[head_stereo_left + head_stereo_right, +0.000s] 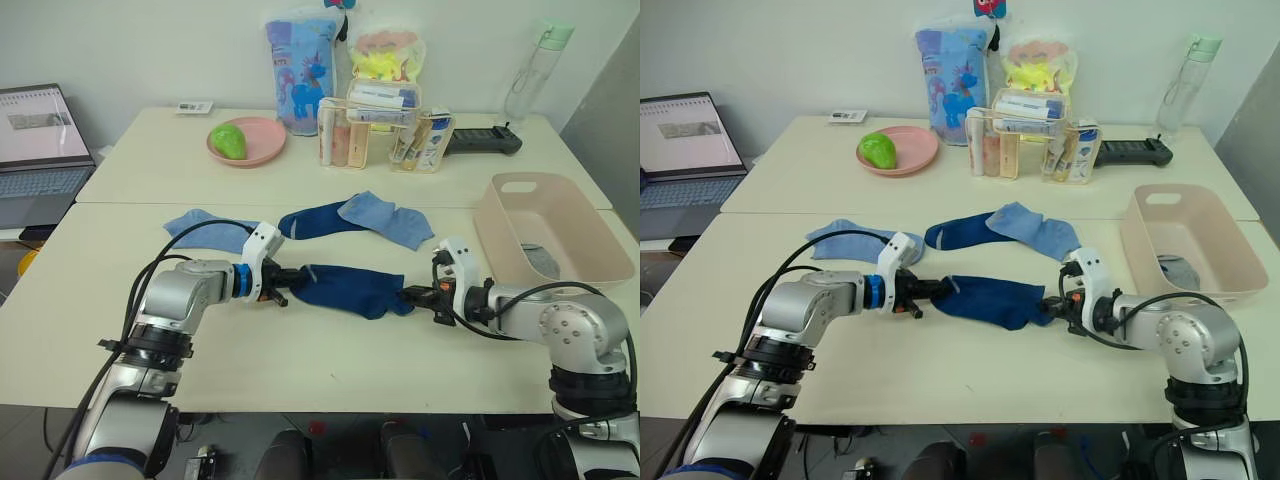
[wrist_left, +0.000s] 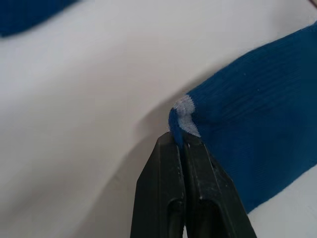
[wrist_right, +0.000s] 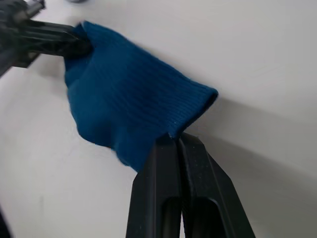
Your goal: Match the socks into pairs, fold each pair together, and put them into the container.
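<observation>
The left gripper (image 1: 281, 296) is clamped on the white-tipped end of a dark navy sock (image 1: 350, 288), and the right gripper (image 1: 411, 296) pinches the opposite end, so the sock stretches between them just over the table (image 1: 300, 370). Beyond the held sock lie a second navy sock (image 1: 318, 219) and a light blue sock (image 1: 388, 218) overlapping it, with another light blue sock (image 1: 200, 225) behind the left gripper. Past the right gripper sits the pink container (image 1: 550, 235), holding what looks like a grey sock (image 1: 543, 258), though that is hard to confirm.

Right pincer (image 3: 174, 141) clamped on navy sock (image 3: 124, 99) cuff, left pincer (image 3: 74, 43) gripping far end
</observation>
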`<state>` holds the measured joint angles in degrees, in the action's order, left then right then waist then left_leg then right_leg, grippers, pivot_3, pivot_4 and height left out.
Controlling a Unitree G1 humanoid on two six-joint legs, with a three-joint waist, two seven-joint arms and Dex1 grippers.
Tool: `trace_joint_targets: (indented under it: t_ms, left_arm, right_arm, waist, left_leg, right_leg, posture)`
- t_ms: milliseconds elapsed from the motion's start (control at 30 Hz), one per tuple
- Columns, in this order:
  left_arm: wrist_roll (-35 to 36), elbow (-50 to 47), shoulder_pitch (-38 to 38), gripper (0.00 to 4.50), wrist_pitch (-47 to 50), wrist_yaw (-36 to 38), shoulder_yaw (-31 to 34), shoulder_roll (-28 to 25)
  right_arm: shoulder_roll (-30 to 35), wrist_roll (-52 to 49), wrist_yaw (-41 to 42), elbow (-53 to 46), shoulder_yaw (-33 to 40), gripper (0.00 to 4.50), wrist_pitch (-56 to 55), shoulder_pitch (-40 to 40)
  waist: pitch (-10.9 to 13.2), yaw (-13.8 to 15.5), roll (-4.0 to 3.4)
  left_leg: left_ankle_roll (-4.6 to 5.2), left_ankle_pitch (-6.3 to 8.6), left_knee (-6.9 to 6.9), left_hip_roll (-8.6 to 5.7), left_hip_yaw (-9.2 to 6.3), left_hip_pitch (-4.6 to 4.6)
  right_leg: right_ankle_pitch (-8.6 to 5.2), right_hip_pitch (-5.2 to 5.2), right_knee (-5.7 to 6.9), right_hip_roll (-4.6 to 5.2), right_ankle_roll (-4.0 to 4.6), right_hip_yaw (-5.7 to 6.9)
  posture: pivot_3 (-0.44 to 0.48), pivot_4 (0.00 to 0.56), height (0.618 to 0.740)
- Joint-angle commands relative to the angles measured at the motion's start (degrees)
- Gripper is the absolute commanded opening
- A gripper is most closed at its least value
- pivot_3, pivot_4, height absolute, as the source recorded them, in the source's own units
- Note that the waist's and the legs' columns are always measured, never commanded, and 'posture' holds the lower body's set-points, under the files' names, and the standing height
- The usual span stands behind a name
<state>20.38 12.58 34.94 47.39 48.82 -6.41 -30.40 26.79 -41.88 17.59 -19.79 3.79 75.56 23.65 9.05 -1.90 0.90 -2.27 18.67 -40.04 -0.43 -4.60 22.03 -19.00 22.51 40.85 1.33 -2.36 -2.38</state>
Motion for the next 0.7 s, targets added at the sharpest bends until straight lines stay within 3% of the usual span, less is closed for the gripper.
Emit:
trace_joint_targets:
  t_ms: [33,233,333,433,600,700]
  left_arm:
    - [-2.12,1.70,1.32,0.00,-4.07,-1.87,1.32,0.02]
    - [-2.97,2.37,0.94,0.00,-5.96,-1.27,0.98,-0.26]
    - [-2.85,2.02,0.74,0.00,-5.93,-0.59,0.75,-0.18]
    - [-3.15,2.26,0.84,0.00,-6.22,0.03,0.54,-0.33]
    - [-3.49,2.33,0.81,0.00,-6.37,0.26,0.63,-0.27]
    - [-3.51,2.01,0.49,0.00,-6.19,0.29,0.73,-0.16]
  right_arm:
    - [2.21,4.35,1.95,-1.14,-1.88,1.26,-7.91,0.37]
    - [2.97,3.19,5.81,-3.65,0.69,3.40,-12.07,-2.75]
    - [-0.27,3.94,4.20,-5.32,0.66,4.40,-14.93,-5.97]
    - [-4.16,6.94,0.13,-3.74,0.34,4.46,-17.35,-7.25]
    - [-6.39,7.57,0.17,-3.24,-0.11,4.46,-18.78,-8.50]
    - [-7.40,9.00,0.04,-1.65,-1.79,3.87,-19.70,-8.52]
  waist:
    - [0.00,-0.02,0.00]
    - [0.00,0.02,0.00]
    - [0.00,0.04,0.01]
    - [0.00,-0.15,0.00]
    - [0.00,0.00,0.00]
    - [0.00,-0.03,0.00]
  left_leg:
    - [0.00,0.00,0.00,0.00,0.01,0.00]
    - [-0.01,0.00,0.01,0.02,0.00,0.02]
    - [-0.01,0.00,0.01,0.02,-0.03,0.06]
    - [-0.01,-0.01,0.00,0.02,0.01,0.04]
    - [-0.05,-0.03,0.00,0.01,0.00,0.05]
    - [-0.05,-0.03,0.00,0.02,0.01,0.05]
  right_leg:
    - [0.00,0.03,0.00,0.00,0.00,0.00]
    - [0.00,0.06,0.02,0.00,0.00,0.01]
    - [0.00,0.06,0.01,0.00,0.00,0.01]
    - [0.00,0.09,0.09,0.00,0.00,-0.03]
    - [0.00,0.11,0.07,0.00,0.00,0.00]
    - [0.00,0.11,0.08,0.00,0.00,-0.01]
  posture:
    - [0.000,0.150,0.703]
    - [0.000,0.150,0.703]
    - [0.000,0.150,0.703]
    - [0.000,0.150,0.703]
    - [0.000,0.150,0.703]
    - [0.000,0.150,0.703]
